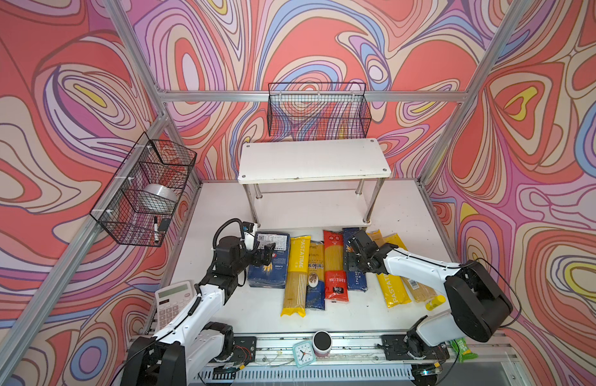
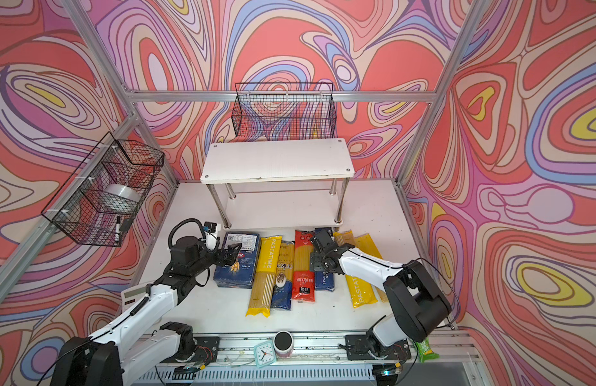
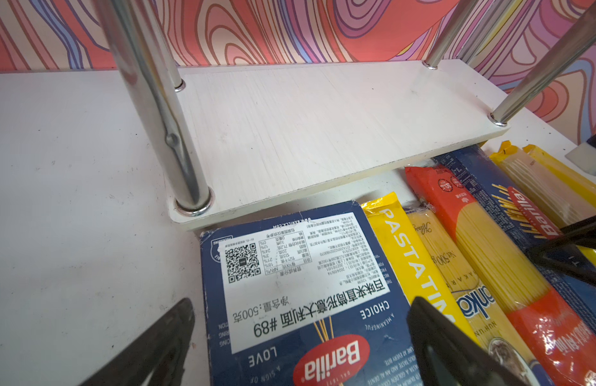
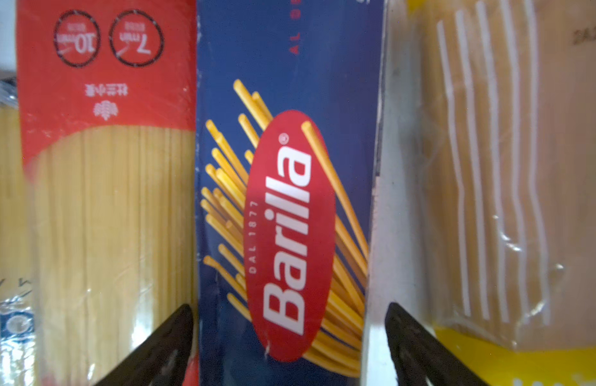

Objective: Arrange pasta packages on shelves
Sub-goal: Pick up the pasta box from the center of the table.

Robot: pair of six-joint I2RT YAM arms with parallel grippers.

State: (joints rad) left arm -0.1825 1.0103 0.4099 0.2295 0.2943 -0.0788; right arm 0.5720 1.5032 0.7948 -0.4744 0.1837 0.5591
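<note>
Slim dark-blue cardboard Barilla box (image 4: 290,200), flat on the white table (image 1: 223,310) between a red plastic bag (image 4: 106,200) and a clear spaghetti pack (image 4: 490,167) before the white 2-tier rack (image 1: 313,160); right gripper (image 4: 288,305) straddles it, jaws spread and empty, left gripper (image 3: 303,300) likewise spread over the wide blue Barilla box (image 3: 276,361); probably light, stiff, slick, so pinch its long sides mid-length.

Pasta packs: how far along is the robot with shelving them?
Nothing is shelved: both boards of the white rack are bare, and the packs lie in a row on the table before it. In hand: open left fingers straddle the wide Barilla box, open right fingers the slim Barilla box. Every pack is left to shelve.
</note>
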